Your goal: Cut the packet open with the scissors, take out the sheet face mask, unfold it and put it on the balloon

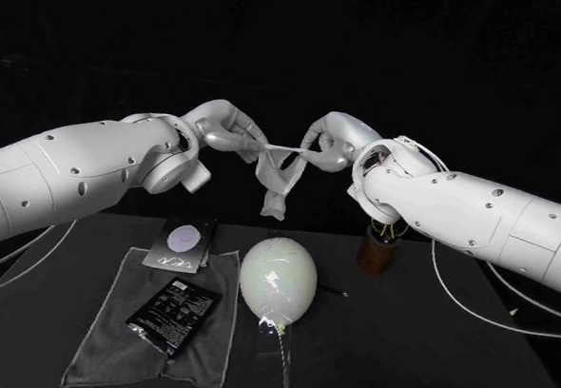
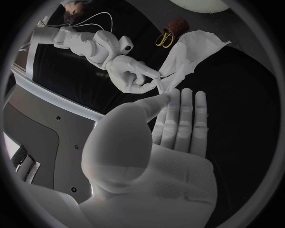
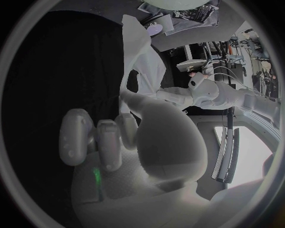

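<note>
Both hands are raised above the table with the white sheet mask [image 1: 277, 176] stretched between them. My left hand [image 1: 228, 130] pinches one edge and my right hand [image 1: 330, 144] pinches the other, while the rest of the mask hangs down, partly folded. In the left wrist view my left hand [image 2: 173, 124] meets the mask [image 2: 191, 51] opposite the right hand [image 2: 129, 72]. The right wrist view has my right hand [image 3: 113, 137] on the mask [image 3: 142, 61]. The pale balloon [image 1: 279, 275] lies on the table below. The black packet [image 1: 174, 313] lies on a grey cloth [image 1: 110, 346].
The yellow-handled scissors [image 1: 387, 232] stand in a brown holder [image 1: 379, 252] at the back right of the balloon. A dark card with a lilac oval lies at the cloth's far end. A clear film [image 1: 280, 349] lies in front of the balloon. Cables run along the right side.
</note>
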Controlling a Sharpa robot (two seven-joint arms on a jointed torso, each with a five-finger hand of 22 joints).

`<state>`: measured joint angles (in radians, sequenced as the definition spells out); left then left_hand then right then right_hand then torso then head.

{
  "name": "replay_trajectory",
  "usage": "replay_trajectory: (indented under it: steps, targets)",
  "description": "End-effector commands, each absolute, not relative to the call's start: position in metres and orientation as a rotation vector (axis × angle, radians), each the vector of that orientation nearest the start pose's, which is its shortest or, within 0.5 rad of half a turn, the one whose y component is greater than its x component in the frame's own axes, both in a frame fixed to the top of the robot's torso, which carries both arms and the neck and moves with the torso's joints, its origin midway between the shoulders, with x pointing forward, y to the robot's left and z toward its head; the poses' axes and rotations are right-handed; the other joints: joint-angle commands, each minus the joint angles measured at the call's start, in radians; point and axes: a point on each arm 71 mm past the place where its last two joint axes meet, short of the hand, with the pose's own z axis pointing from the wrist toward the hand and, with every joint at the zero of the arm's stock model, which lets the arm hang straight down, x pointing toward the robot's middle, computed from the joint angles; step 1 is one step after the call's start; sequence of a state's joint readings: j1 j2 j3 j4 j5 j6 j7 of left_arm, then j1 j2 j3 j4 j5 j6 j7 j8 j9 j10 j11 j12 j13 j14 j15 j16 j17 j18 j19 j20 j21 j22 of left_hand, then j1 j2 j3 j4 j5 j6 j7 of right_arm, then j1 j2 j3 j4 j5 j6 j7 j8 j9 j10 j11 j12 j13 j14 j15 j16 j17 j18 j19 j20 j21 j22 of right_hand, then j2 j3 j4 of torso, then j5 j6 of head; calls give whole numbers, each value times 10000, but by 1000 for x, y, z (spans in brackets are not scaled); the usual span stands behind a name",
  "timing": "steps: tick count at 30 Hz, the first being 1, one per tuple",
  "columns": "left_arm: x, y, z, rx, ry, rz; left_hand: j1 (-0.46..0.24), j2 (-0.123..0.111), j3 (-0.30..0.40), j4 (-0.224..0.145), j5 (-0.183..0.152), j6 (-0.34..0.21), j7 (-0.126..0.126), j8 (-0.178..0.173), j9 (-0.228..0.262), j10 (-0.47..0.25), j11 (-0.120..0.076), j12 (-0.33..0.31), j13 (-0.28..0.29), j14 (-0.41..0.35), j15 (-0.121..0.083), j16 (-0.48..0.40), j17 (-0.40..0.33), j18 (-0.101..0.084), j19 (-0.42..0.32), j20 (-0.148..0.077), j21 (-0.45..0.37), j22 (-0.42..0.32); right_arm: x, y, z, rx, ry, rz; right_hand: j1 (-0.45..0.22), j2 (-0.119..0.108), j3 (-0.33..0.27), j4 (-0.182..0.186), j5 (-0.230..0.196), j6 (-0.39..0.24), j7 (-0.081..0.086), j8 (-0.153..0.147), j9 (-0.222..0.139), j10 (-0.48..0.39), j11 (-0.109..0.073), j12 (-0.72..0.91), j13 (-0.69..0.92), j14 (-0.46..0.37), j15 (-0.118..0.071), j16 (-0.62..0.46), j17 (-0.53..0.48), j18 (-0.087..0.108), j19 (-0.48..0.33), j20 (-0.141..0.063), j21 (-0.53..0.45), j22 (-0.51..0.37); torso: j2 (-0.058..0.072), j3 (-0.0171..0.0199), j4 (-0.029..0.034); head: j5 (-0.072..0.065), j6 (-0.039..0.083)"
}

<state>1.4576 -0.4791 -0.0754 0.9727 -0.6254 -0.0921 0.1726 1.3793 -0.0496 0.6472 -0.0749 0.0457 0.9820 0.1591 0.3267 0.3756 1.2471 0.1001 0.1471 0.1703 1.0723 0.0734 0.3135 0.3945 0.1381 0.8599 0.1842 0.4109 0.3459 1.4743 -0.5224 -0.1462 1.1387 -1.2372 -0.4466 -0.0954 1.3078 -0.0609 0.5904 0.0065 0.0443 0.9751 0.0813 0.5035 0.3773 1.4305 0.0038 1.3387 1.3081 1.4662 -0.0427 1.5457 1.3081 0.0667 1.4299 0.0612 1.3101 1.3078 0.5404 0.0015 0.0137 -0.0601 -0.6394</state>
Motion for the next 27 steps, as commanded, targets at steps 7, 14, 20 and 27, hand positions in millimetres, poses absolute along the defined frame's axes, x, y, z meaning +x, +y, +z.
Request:
replay_trajectory:
  steps: [7, 14, 20, 27]
  targets:
    - [604, 161, -76, -3850, 17560, -12417, -122, 144, 155, 51, 24, -272, 55, 98, 3211, -64, 15, -113, 28, 543, -89, -361, 29, 64, -331, -206, 1155, 993, 586, -152, -74, -439, 13445, 6093, -13, 27, 39, 4, 42, 83, -12, 98, 308, 57, 16, -3, 309, 866, -75, 26, 2177, -95, 42, -29, 17, 1867, 5, 10, 8, 17, -23]
    - [603, 161, -75, -5175, 17654, -13448, -282, 171, 548, 271, 27, -623, 152, 278, 3759, -219, 127, -387, -113, 469, 33, -830, -89, 40, -793, -54, 1005, 981, 578, -146, -74, -153, 13485, 6653, -16, 27, 44, 3, 42, 82, -11, 100, 308, 50, 17, -19, 296, 856, -74, 14, 2154, -78, 2, -29, -58, 1845, -24, 4, 2, 54, -12]
    - [602, 161, -77, -5797, 17445, -13782, -329, 108, 696, 393, 27, -788, 148, 389, 4057, -234, 148, -523, -209, 449, 74, -1081, -161, 193, -644, 34, 865, 838, 575, -149, -71, 1334, 13133, 7188, -19, 31, 49, 6, 42, 80, -9, 101, 307, 41, 18, -35, 281, 852, -74, 8, 2142, -81, 7, -29, -48, 1848, -26, -1, 8, 66, 46]
    - [600, 162, -85, -6289, 17125, -13815, -368, 34, 881, 607, 32, -989, 154, 514, 4422, -312, 200, -656, -347, 217, 194, -1523, -333, 408, -439, 262, 338, 368, 571, -149, -69, 2471, 12934, 7643, -17, 39, 58, 5, 43, 79, -10, 103, 307, 49, 17, -23, 295, 860, -75, 18, 2163, -80, 4, -28, -52, 1847, 1, -11, 11, 48, 56]
